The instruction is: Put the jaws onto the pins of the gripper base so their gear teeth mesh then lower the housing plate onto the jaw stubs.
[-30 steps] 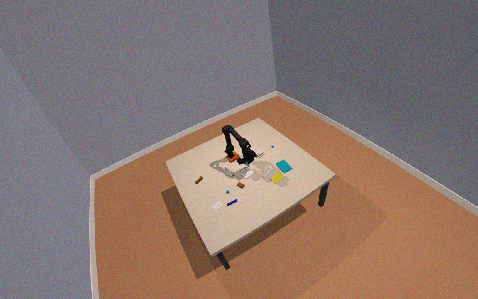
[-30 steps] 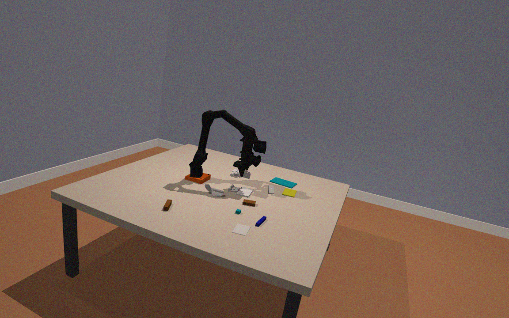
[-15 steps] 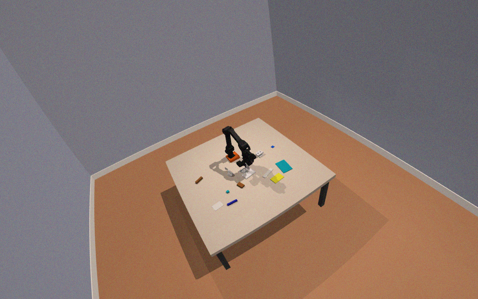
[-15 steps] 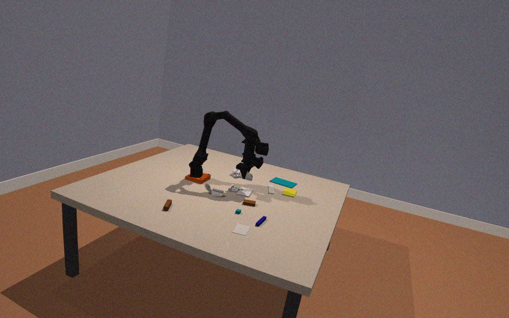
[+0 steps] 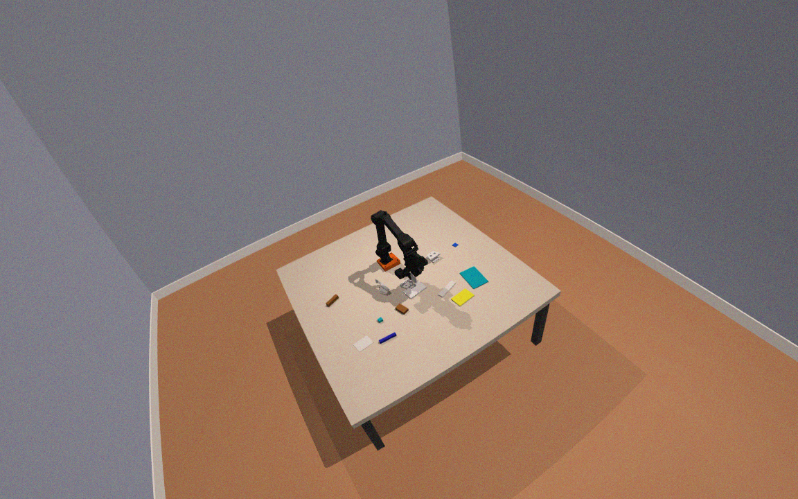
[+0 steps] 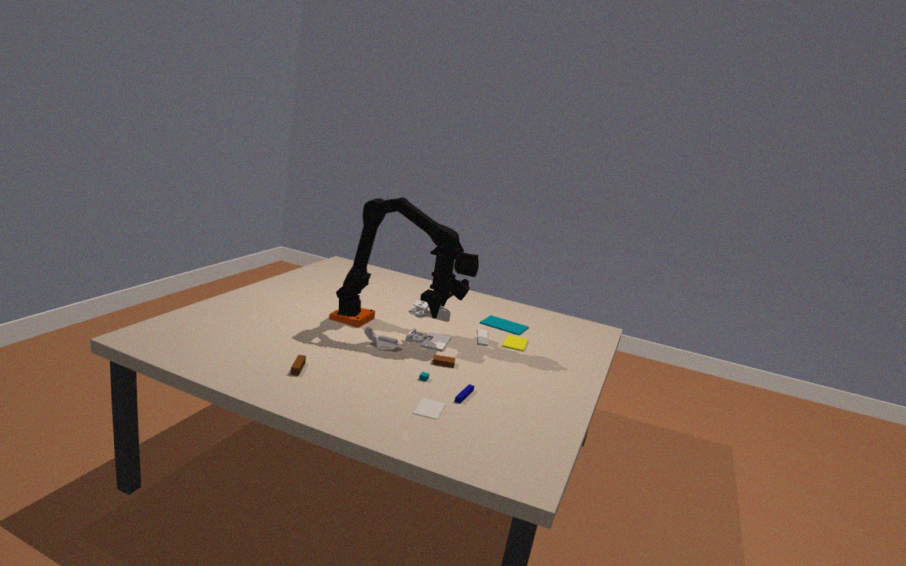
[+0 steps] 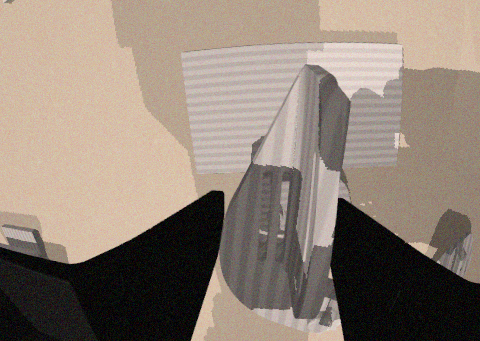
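Note:
My gripper [image 5: 412, 274] [image 6: 436, 311] [image 7: 276, 207] is shut on one grey jaw [image 7: 242, 261] and holds it upright above the table, over the gripper base. The gripper base [image 5: 406, 285] [image 6: 415, 336] lies beside a white flat pad; in the wrist view the held jaw hides most of it, so its pins cannot be made out. The other jaw [image 5: 383, 288] [image 6: 385, 343] [image 7: 452, 236] lies on the table, apart from the base. The housing plate [image 5: 432, 255] [image 6: 419, 307] [image 7: 21, 235] lies apart from the base on its other side, partly behind the gripper in the exterior view.
The white pad [image 5: 415, 291] [image 6: 437, 343] [image 7: 225, 106] adjoins the base. A white strip [image 5: 447, 288] [image 6: 482, 336], a yellow plate [image 5: 463, 297] [image 6: 515, 343] and a teal plate [image 5: 474, 277] [image 6: 504, 324] lie beyond it. A brown block [image 5: 401, 308] [image 6: 443, 361] is nearby.

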Available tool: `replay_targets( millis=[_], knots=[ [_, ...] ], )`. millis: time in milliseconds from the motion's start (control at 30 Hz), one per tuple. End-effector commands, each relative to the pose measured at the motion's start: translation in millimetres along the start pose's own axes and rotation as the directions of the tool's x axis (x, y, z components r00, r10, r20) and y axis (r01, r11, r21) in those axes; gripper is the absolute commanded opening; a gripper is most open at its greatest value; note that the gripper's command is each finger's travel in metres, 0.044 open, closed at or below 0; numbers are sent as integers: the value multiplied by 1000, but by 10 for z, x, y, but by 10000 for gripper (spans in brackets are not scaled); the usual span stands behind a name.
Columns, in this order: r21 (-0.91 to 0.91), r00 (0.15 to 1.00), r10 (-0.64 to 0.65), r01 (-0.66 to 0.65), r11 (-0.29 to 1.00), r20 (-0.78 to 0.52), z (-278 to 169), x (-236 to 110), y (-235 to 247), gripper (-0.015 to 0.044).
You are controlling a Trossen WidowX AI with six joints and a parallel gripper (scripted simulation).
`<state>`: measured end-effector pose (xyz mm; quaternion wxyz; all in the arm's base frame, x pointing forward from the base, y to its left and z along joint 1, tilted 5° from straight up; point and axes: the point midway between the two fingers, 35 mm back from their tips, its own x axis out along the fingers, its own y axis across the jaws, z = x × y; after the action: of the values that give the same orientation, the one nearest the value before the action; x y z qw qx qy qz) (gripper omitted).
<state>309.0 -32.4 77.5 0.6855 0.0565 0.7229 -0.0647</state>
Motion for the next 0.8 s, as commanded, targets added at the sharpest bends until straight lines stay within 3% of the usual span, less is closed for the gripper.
replay_targets(
  millis=[0,767],
  knots=[
    [-4,1000,-5,5,1000,5,11,-5,-7,134],
    [12,1000,-3,3,1000,4,-7,-4,103,134]
  ],
)
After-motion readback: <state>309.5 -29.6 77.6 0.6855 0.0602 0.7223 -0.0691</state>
